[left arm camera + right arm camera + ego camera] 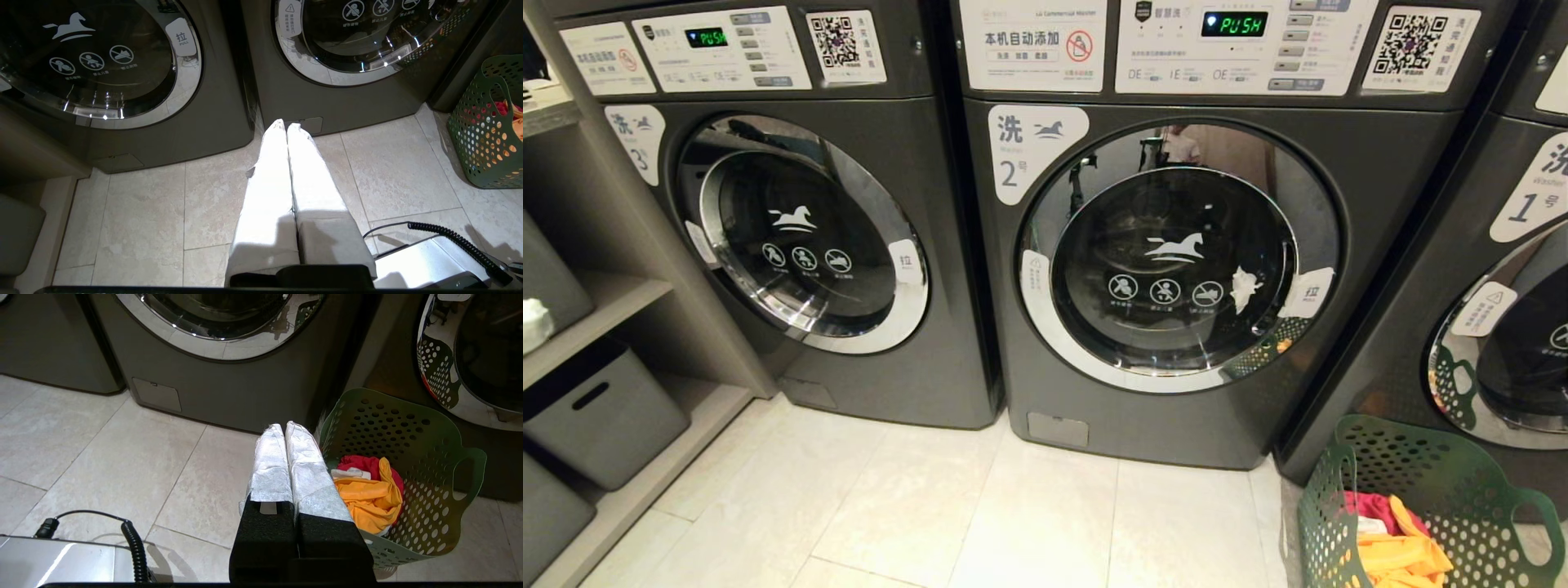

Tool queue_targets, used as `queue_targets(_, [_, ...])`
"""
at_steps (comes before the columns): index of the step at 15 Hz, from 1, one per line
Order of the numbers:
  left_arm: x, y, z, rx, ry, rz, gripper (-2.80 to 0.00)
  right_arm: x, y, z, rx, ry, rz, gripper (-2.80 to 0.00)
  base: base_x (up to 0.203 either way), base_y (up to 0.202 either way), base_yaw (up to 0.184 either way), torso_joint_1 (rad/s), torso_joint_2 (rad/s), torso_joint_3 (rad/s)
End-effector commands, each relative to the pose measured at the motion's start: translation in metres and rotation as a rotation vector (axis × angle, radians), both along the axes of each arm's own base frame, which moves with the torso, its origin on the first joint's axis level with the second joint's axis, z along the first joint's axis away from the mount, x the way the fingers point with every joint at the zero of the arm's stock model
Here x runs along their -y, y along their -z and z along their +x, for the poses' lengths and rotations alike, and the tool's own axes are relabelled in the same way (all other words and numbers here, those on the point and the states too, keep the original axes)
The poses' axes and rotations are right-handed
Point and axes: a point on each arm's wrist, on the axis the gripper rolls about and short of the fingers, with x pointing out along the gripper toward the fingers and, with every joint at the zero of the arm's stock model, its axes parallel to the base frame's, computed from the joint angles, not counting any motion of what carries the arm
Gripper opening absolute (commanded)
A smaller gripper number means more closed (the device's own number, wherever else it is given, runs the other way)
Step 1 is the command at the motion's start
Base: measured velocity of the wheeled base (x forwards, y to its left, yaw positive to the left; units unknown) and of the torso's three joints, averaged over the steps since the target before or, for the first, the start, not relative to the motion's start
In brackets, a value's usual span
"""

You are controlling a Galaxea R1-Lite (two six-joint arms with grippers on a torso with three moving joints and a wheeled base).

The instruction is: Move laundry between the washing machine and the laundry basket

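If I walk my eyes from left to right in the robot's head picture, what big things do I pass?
Grey storage bin → washer number 3 → washing machine number 2 → laundry basket with the laundry inside → washer number 1.

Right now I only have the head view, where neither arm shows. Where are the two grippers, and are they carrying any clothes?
Observer: The left gripper is shut and empty, hanging over the pale floor tiles in front of the gap between two dark grey washers.
Operator: And the right one?
Observer: The right gripper is also shut and empty, just beside the green perforated plastic basket.
Operator: My view cuts off the basket. What's inside?
Observer: An orange-yellow garment on top, a red one behind it and a strip of white cloth between them.
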Motion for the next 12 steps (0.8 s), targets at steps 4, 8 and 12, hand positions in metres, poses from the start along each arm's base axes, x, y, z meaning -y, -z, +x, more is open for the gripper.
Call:
queue_targets(4, [0.007,0.010,0.006,-0.035,-0.002,0.044,-2.80,0.000,0.001,-0.001,0.014,-0.001,-0.001,-2.80,0.000,0.000,0.000,0.000,0.00,0.000])
queue_targets(8, [0.008,0.030,0.001,-0.065,-0.014,0.059,-2.80,0.000,0.001,-0.001,0.014,-0.001,-0.001,-2.80,0.000,0.000,0.000,0.000,0.00,0.000])
queue_targets(12, [0.007,0.043,0.007,-0.127,-0.219,-0.130,-2.80,0.000,0.001,-0.001,0.014,-0.001,-0.001,-2.80,0.000,0.000,0.000,0.000,0.00,0.000])
